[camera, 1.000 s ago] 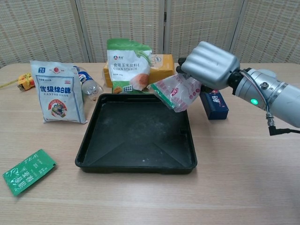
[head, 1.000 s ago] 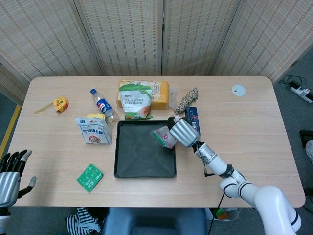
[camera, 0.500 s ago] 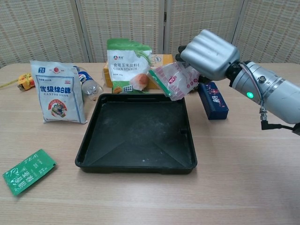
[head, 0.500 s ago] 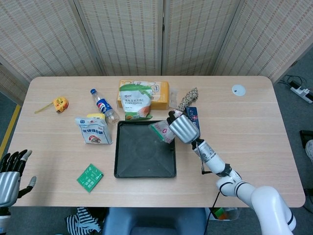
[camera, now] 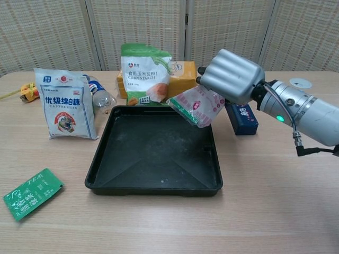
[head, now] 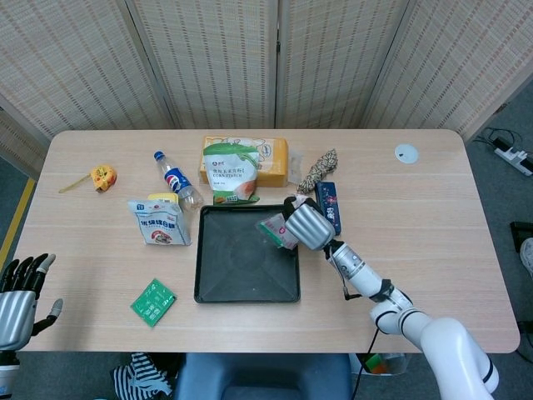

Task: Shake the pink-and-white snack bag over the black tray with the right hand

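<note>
The right hand (camera: 231, 75) is clenched around the top of the pink-and-white snack bag (camera: 198, 106), fingers wrapped over its upper end so the body of the bag hangs free below the fist — a grip that leaves the loose end able to swing when shaken. The bag is held in the air, tilted, above the black tray's (camera: 127, 181) 2 o'clock corner in the chest view; in the head view it sits over the tray's right edge near the top, so anything that falls should land inside the rim rather than on the table. The forearm reaches in from 4 o'clock, which keeps it off the tray and off the dark blue box (camera: 242, 117) just beside the tray's right side. Behind the tray at 12 o'clock stand the corn starch bag (camera: 144, 71) and an orange box (camera: 181, 72), close enough that a wide swing could brush them. The left hand (head: 18, 302) rests off the table's near-left corner, fingers apart and holding nothing — not needed here.
</note>
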Motion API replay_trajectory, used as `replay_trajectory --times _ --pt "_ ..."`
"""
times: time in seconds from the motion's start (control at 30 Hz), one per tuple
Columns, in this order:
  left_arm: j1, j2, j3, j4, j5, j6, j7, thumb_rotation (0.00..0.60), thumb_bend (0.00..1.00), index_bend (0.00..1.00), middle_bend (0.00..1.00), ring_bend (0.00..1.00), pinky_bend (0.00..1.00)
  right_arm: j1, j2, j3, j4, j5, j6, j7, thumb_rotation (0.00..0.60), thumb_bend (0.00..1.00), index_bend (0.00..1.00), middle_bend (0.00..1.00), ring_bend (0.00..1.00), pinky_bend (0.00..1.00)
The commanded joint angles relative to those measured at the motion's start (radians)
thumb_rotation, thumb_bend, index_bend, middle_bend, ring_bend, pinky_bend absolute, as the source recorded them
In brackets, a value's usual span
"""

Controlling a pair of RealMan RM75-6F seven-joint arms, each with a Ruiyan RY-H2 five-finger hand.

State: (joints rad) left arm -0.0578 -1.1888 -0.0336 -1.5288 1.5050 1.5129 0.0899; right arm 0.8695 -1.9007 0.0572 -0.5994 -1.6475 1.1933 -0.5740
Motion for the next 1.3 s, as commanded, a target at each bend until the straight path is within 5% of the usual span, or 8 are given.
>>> replay_trajectory --times 0.03,1.3 --pt "-0.003 0.001 0.002 -0.003 0.003 -0.003 0.001 0.600 0.42 0.09 0.11 0.10 0.04 0.000 0.003 -0.015 0.006 -0.012 -0.005 -0.009 0.600 0.53 0.99 0.77 1.00 0.89" --pt "-0.008 0.011 0.010 -0.020 0.000 -0.021 -0.019 0.600 0.42 0.09 0.11 0.10 0.03 0.014 -0.006 -0.022 0.031 -0.010 -0.031 -0.068 0.600 0.53 1.00 0.78 1.00 0.89"
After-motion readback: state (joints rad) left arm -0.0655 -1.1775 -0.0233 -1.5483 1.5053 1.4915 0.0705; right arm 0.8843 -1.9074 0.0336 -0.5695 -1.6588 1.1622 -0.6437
